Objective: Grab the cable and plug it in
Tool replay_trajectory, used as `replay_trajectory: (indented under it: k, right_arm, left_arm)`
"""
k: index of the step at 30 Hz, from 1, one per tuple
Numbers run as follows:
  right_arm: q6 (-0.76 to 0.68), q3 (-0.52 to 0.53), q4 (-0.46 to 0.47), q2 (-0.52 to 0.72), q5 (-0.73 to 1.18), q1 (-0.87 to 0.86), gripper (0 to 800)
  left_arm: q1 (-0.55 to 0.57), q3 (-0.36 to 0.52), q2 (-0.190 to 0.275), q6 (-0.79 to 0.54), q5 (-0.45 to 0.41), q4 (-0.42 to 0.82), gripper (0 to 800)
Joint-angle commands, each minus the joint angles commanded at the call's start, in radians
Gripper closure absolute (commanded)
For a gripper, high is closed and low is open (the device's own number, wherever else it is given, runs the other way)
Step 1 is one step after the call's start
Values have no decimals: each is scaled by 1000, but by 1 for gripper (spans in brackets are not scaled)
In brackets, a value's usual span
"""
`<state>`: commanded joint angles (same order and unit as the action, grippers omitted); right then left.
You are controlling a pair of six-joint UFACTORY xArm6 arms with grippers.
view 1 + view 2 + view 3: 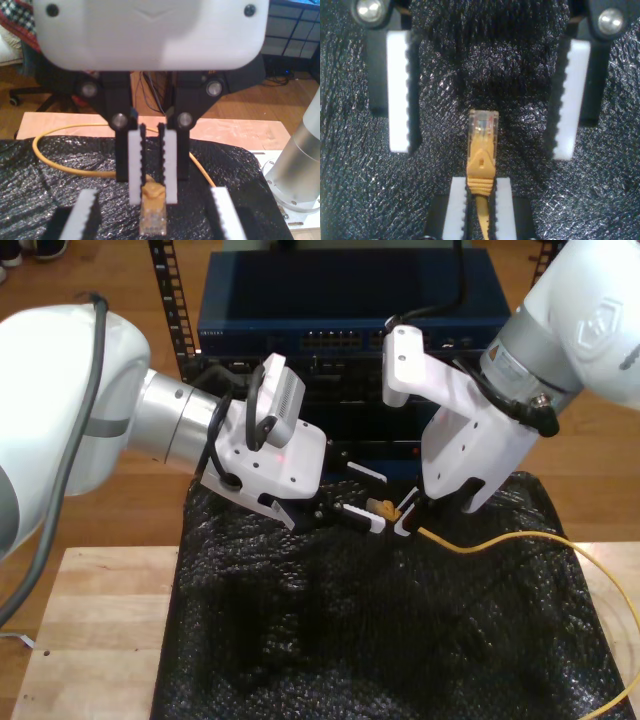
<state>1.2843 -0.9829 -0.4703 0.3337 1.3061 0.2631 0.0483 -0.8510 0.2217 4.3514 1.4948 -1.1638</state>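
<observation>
The yellow-orange cable (pixel 500 538) runs across the black mat toward the exterior view's right. Its clear plug (pixel 483 122) sticks out past my second gripper (pixel 481 182), which is shut on the yellow boot just behind the plug. In the first wrist view that gripper (pixel 152 199) hangs down with the plug (pixel 152 220) pointing down. My first gripper (pixel 482 150) is open, and its white toothed pads (pixel 82 215) stand wide apart on either side of the plug without touching it. In the exterior view the plug (pixel 380 507) sits between the two arms.
A black bubble-textured mat (pixel 350 630) covers a wooden table (pixel 90 640). Behind the arms stands a blue network switch (pixel 340 295) with a row of ports (pixel 335 340). A silver arm base (pixel 300 165) rises beside the mat.
</observation>
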Motion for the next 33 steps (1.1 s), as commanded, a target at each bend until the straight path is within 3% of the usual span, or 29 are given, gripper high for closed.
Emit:
replay_trajectory:
  k: [22,28,33]
  right_arm:
    - [0,3,2,-6,-2,0,790]
    - [0,3,2,-6,-2,0,790]
    - [0,3,2,-6,-2,0,779]
  left_arm:
    - [0,17,3,6,-3,2,566]
    - [0,18,5,15,-6,3,708]
    - [0,26,8,15,-9,3,780]
